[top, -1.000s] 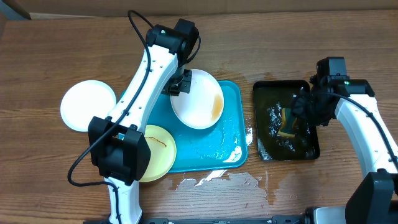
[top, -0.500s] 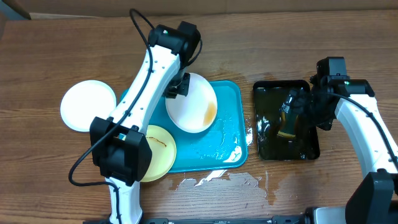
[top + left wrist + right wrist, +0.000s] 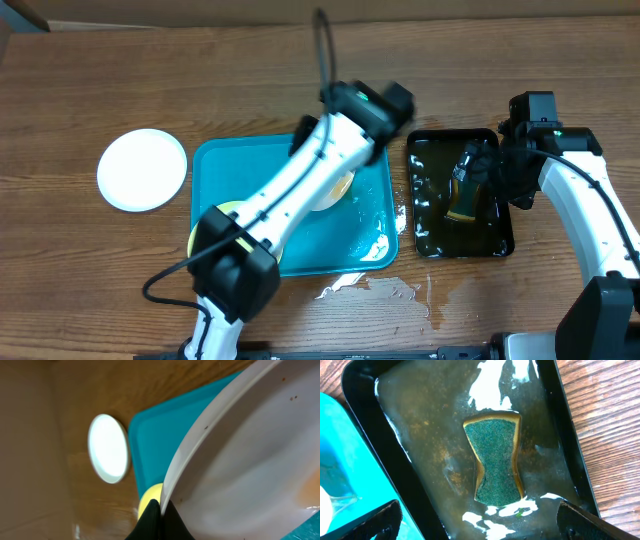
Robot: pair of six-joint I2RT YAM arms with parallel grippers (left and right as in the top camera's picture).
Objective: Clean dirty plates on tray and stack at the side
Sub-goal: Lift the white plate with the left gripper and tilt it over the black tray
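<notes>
The left pincer (image 3: 159,517) is clenched on the rim of a round white plate with an orange-brown smear (image 3: 250,460), held over the large turquoise plastic tray (image 3: 160,430). A pale yellow round plate (image 3: 148,497) lies at the tray's near-left corner. A clean white round plate (image 3: 142,169) sits on the wooden surface (image 3: 120,80) beside the tray. The right pincer (image 3: 477,510) hangs released above a green sponge (image 3: 497,460) in the wet black tray (image 3: 420,425).

Bright light; left arm (image 3: 310,185) motion-blurred overhead; held plate (image 3: 250,460) soft, close to lens; black tray (image 3: 430,450) glare.
</notes>
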